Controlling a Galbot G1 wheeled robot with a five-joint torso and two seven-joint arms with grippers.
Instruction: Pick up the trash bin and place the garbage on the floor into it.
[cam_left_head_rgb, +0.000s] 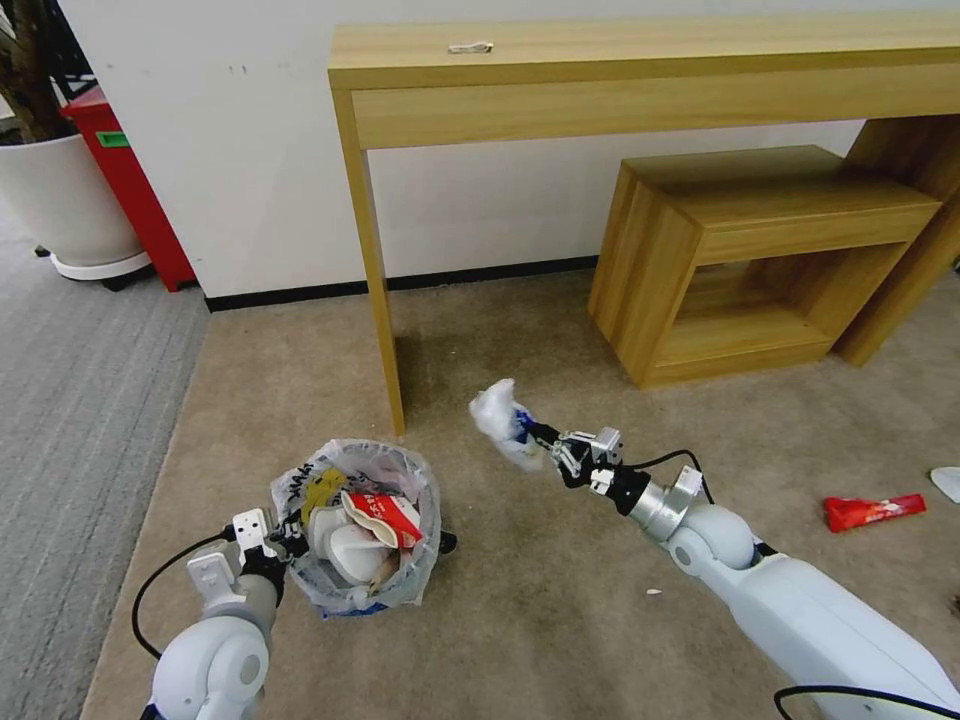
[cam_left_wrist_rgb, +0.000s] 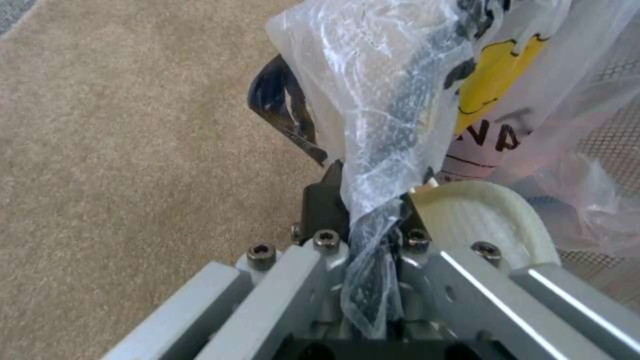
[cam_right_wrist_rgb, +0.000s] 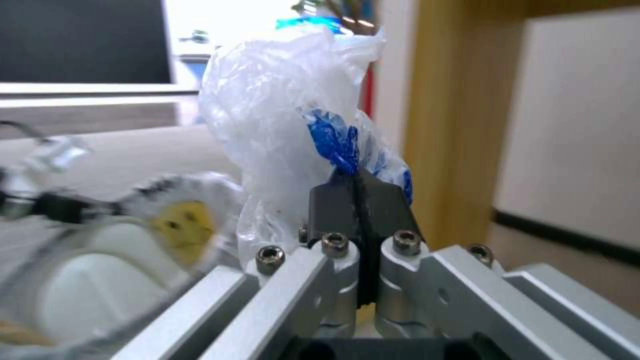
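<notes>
flanking trash bin (cam_left_head_rgb: 357, 530): desk leg (cam_left_head_rgb: 385, 330), left gripper.

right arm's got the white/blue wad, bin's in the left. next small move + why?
Probably swing the right gripper toward the robot's left until it is over the trash bin. It is shut on the plastic wad, held beside the bin, not above it. The left gripper clamps the bin's bag.

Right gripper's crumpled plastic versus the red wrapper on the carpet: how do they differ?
The crumpled white-and-blue plastic is bunched into a wad; the red wrapper lies flat and long. The plastic is held off the carpet by the shut right gripper; the wrapper rests on it, untouched, farther toward the robot's right. Both remain outside the trash bin, which the left gripper holds.
</notes>
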